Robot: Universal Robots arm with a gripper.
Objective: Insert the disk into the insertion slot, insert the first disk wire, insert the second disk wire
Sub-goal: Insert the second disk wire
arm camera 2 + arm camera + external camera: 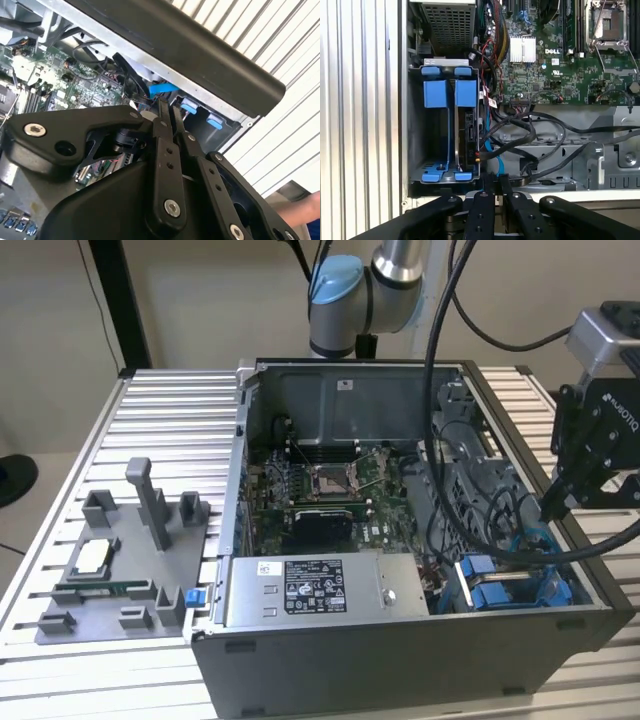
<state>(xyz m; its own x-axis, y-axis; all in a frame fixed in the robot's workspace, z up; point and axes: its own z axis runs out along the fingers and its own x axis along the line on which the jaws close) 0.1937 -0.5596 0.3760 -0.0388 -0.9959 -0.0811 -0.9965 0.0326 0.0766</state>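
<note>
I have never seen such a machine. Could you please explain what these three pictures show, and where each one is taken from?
This is a robot arm working on an open desktop computer case that lies on a ribbed metal table.

The exterior view comes from a camera standing off the arm. It shows the case with its green circuit board, a silver labelled power-supply box, and a grey plastic fixture tray on the table at that view's left. The black gripper hangs over the case at that view's right.

The two wrist views come from cameras riding on the arm, looking past the gripper into the case. The first wrist view shows the drive cage, with the blue-framed disk standing inside it. The gripper's fingers are together and hold a disk wire.
</note>
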